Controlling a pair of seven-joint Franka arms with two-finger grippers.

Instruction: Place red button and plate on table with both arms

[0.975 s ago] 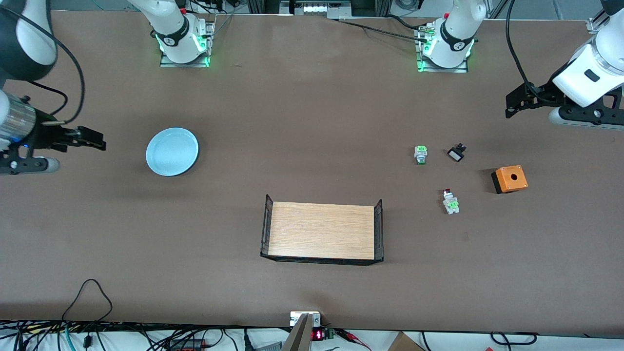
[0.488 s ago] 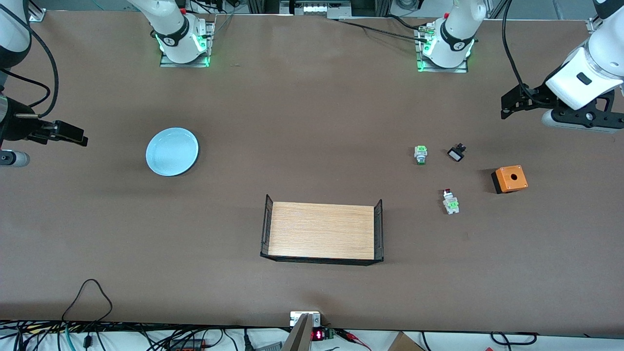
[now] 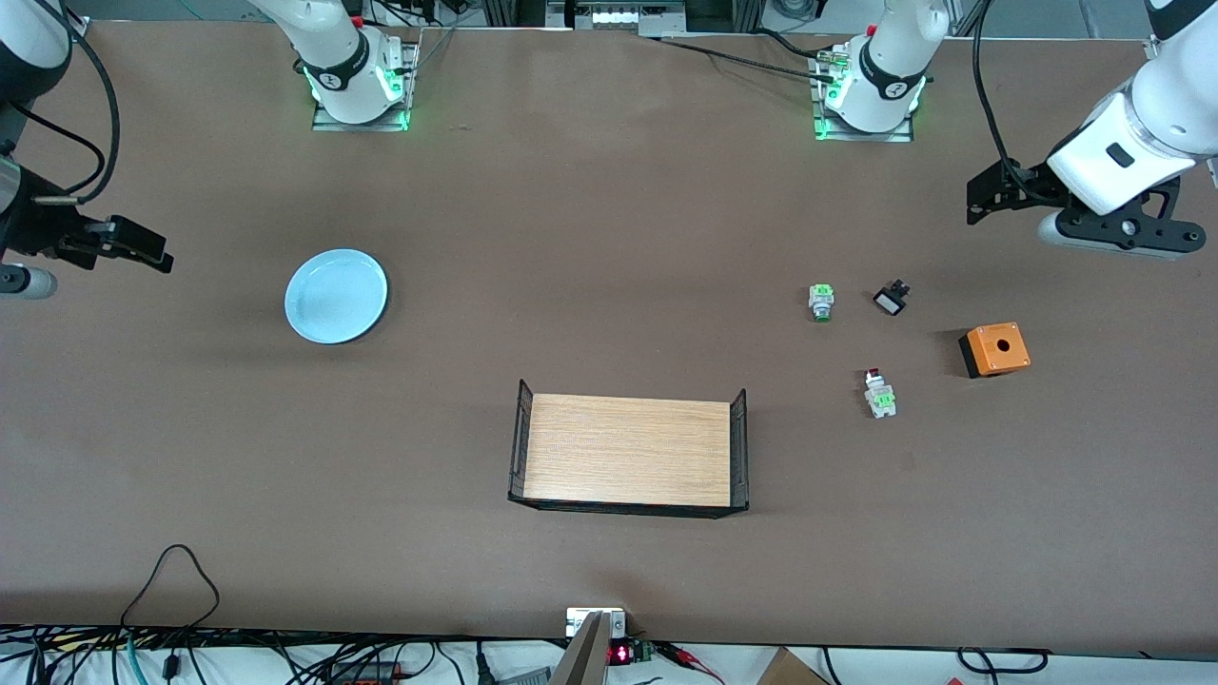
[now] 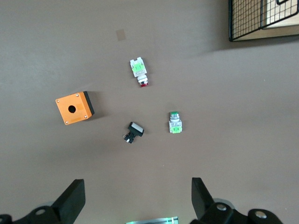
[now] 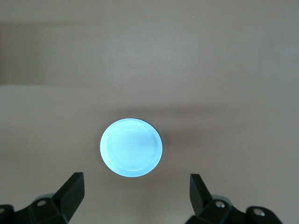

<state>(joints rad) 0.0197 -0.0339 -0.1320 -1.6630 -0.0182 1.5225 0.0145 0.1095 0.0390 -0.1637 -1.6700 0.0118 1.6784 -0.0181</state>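
Both grippers hang spread and empty: your left gripper [image 4: 135,198] over bare matte table [image 3: 609,238], your right gripper [image 5: 135,196] near the round, glossy pale-blue plate [image 3: 336,296]. Your red button [image 3: 879,392] lies by the orange box [image 3: 994,349], its cap barely visible.

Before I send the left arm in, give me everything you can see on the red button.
The red button is a small switch lying on its side on the bare table: red cap, white-grey body, bright green block at the end nearer the front camera. Nothing touches it. It lies nearer the front camera than the green-capped switch.
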